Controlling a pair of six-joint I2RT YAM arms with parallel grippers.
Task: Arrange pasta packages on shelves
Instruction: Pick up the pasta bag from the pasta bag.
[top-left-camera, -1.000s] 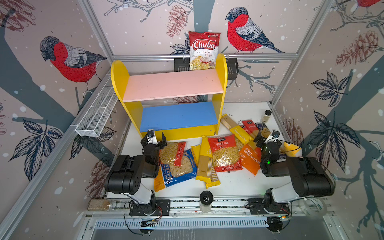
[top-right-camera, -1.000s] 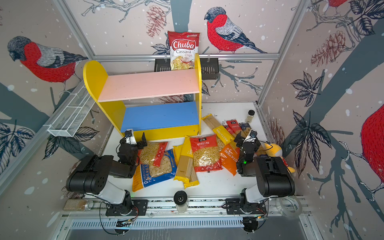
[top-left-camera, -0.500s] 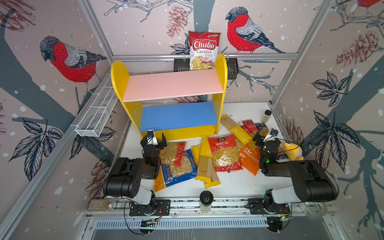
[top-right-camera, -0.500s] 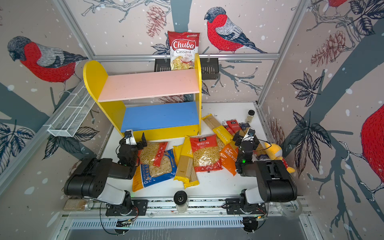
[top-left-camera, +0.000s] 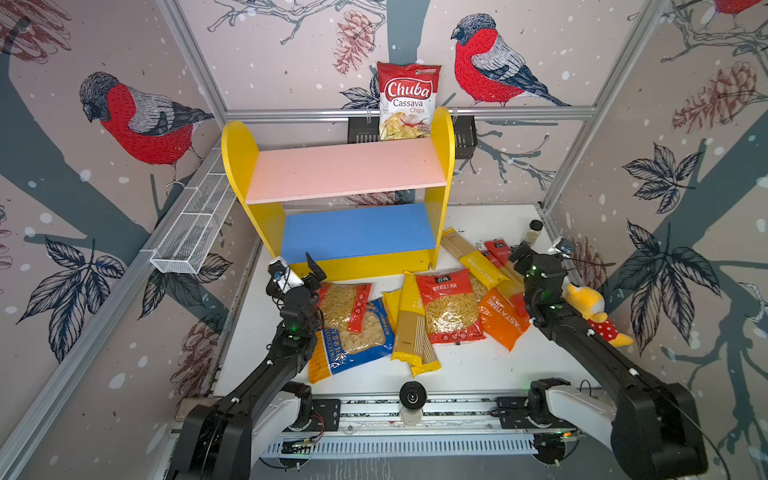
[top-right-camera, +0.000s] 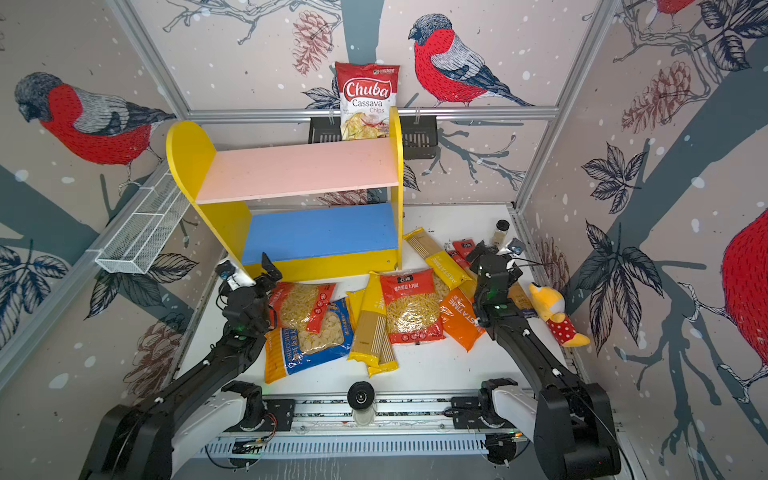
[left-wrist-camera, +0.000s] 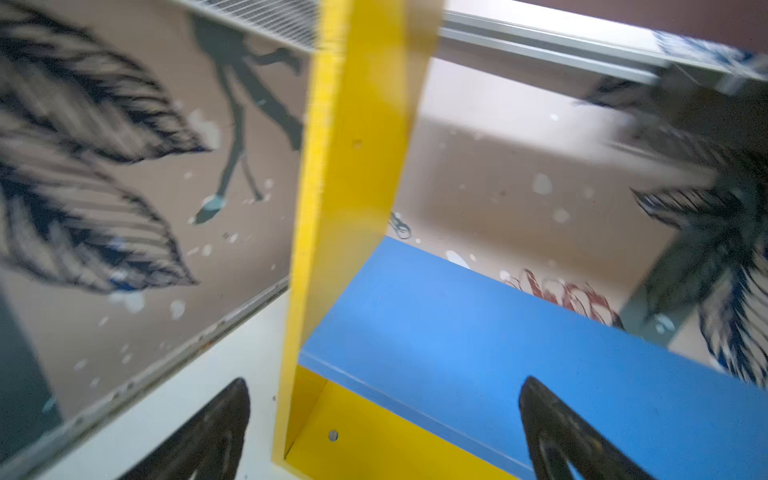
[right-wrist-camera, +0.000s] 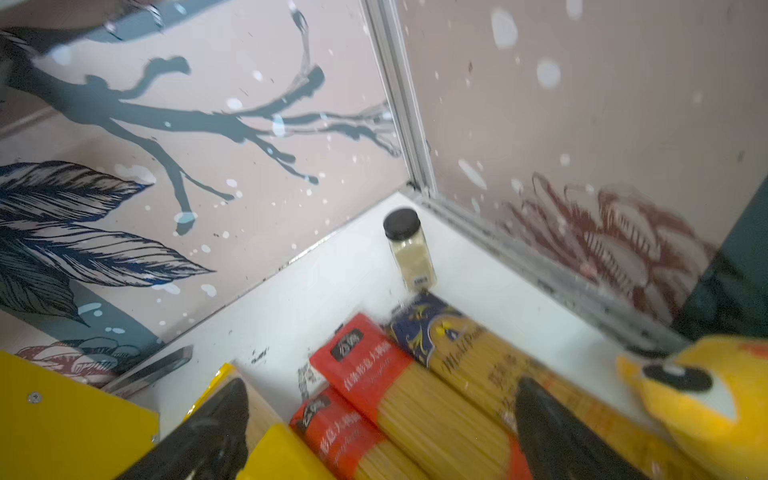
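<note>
Both arms have stretched out flatter over the last second, and the right gripper (right-wrist-camera: 383, 386) has crept closer to the shelves (top-left-camera: 237, 153); no package has shifted. Nearest, in front of the shelves, the pasta packages (top-left-camera: 451, 307) lie flat in an overlapping heap, none lifted. At the shelves' front left corner the left gripper (left-wrist-camera: 386, 381) hangs released and empty, aimed at the blue board (top-left-camera: 357, 230). Just off the shelves' right side the right gripper, also spread wide and holding nothing, hovers over the red spaghetti packs (right-wrist-camera: 361, 376). These lie side by side, their long axes running diagonally away from the shelves' right foot. Blue board and pink board (top-left-camera: 345, 174) are bare, so I judge this the first pick: next, drop and close across one pack's narrow width. Behind the shelves stands a chips bag (top-left-camera: 409, 102).
</note>
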